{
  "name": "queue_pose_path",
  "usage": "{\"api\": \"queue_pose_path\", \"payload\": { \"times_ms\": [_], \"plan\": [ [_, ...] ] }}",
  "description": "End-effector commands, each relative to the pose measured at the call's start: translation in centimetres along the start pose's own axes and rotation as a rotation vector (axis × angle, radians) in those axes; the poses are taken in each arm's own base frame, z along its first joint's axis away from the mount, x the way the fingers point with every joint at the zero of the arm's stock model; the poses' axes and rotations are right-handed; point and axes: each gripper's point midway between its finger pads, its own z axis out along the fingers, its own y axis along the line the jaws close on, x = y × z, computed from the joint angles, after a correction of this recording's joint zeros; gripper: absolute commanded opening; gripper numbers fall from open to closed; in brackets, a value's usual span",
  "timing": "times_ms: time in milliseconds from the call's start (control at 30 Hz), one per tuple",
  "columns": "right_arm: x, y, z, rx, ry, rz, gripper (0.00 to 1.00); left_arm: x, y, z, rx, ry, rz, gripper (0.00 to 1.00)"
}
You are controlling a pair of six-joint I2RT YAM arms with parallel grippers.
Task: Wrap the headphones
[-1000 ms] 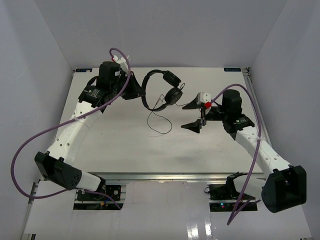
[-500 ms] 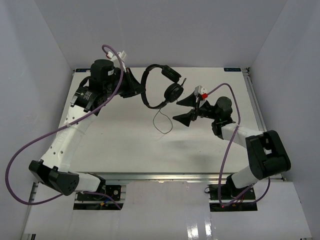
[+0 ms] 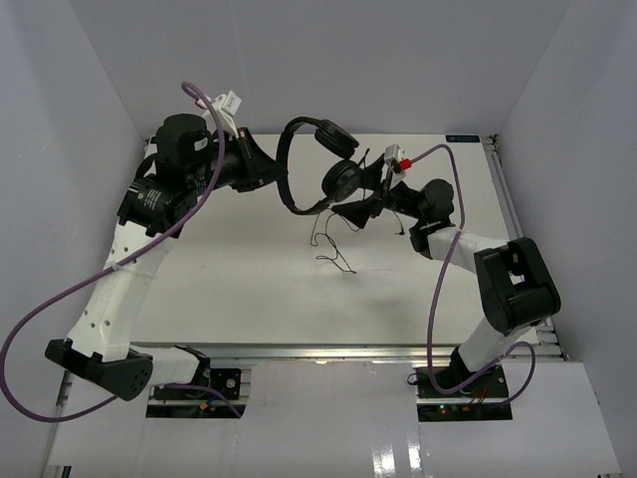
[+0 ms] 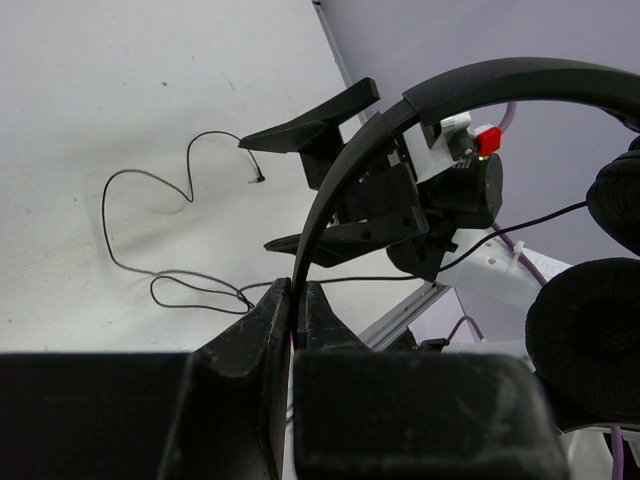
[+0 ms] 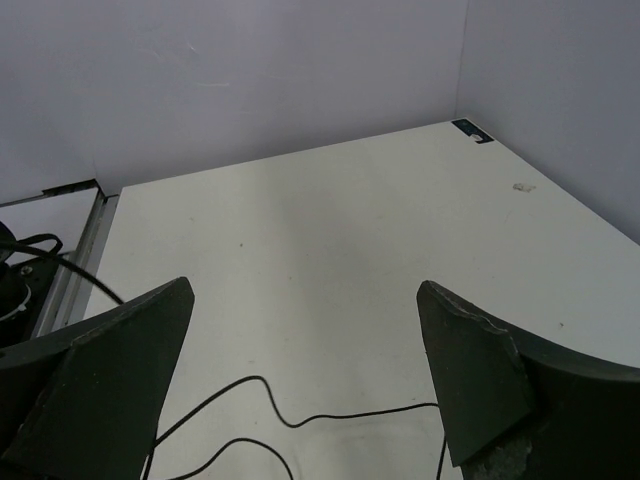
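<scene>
The black headphones (image 3: 289, 184) hang in the air above the far middle of the table. My left gripper (image 3: 263, 171) is shut on the thin headband (image 4: 345, 175). Both round earcups (image 3: 342, 179) dangle on the right, and one padded earcup (image 4: 585, 340) fills the left wrist view's right edge. The thin cord (image 3: 334, 249) drops to the table and lies there in loose loops (image 4: 150, 235). My right gripper (image 3: 356, 196) is open just right of the lower earcup, empty. In the right wrist view, the right gripper (image 5: 305, 290) has the cord (image 5: 300, 422) lying on the table below it.
Thick purple robot cables (image 3: 60, 299) arc off both arms. Grey walls close in the white table (image 3: 249, 289) at the back and sides. A metal rail (image 3: 503, 199) runs along the right edge, and the arm bases stand at the near edge.
My left gripper has carried the headphones up and a little left. The right arm has swung left to the lower earcup, its jaws a little wider. The cord has bunched up on the table.
</scene>
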Motion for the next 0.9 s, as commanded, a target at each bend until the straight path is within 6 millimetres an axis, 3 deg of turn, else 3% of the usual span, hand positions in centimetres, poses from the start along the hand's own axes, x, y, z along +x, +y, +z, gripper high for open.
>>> {"api": "queue_pose_path", "payload": {
  "times_ms": [0, 133, 167, 200, 267, 367, 400, 500, 600, 700, 767, 867],
  "plan": [
    [-2.1, 2.3, 1.9, -0.109, -0.001, -0.058, 0.95, -2.2, -4.0, -3.1, 0.112, -0.071, 0.014, 0.00],
    [-2.1, 8.5, 2.7, -0.322, 0.031, -0.059, 0.86, -3.3, -4.7, -3.5, 0.110, -0.091, 0.028, 0.00],
    [-2.1, 8.5, 2.6, -0.307, 0.029, -0.104, 0.86, -3.4, -4.7, -3.6, 0.103, -0.083, 0.028, 0.00],
    [-1.6, 7.4, 2.4, -0.200, 0.067, -0.064, 0.87, -4.1, -5.1, -3.7, 0.104, -0.099, 0.035, 0.00],
    [-0.4, 2.6, 1.6, 0.085, 0.173, -0.132, 0.90, -4.7, -5.5, -4.1, 0.102, -0.114, 0.043, 0.00],
    [-1.6, -4.8, -2.1, 0.479, 0.262, -0.235, 0.96, -5.6, -5.8, -4.4, 0.097, -0.135, 0.054, 0.00],
    [-2.6, -6.0, -3.5, 0.541, 0.246, -0.219, 0.96, -6.0, -6.1, -4.7, 0.099, -0.145, 0.060, 0.00],
    [-3.5, -6.6, -5.5, 0.588, 0.238, -0.179, 0.97, -6.7, -6.0, -4.5, 0.079, -0.157, 0.069, 0.00],
    [-3.7, -3.7, -6.0, 0.395, 0.251, -0.143, 0.98, -7.3, -6.3, -4.5, 0.083, -0.171, 0.075, 0.00],
    [-3.2, 1.6, -5.6, 0.069, 0.260, -0.158, 0.98, -7.4, -6.6, -4.3, 0.100, -0.165, 0.068, 0.00],
    [-3.1, 8.9, -5.7, -0.318, 0.224, -0.161, 0.98, -7.3, -6.8, -4.3, 0.109, -0.163, 0.064, 0.00],
    [-3.0, 12.3, -4.2, -0.423, 0.215, -0.267, 0.98, -7.2, -7.0, -4.3, 0.119, -0.154, 0.056, 0.00]
  ]
}}
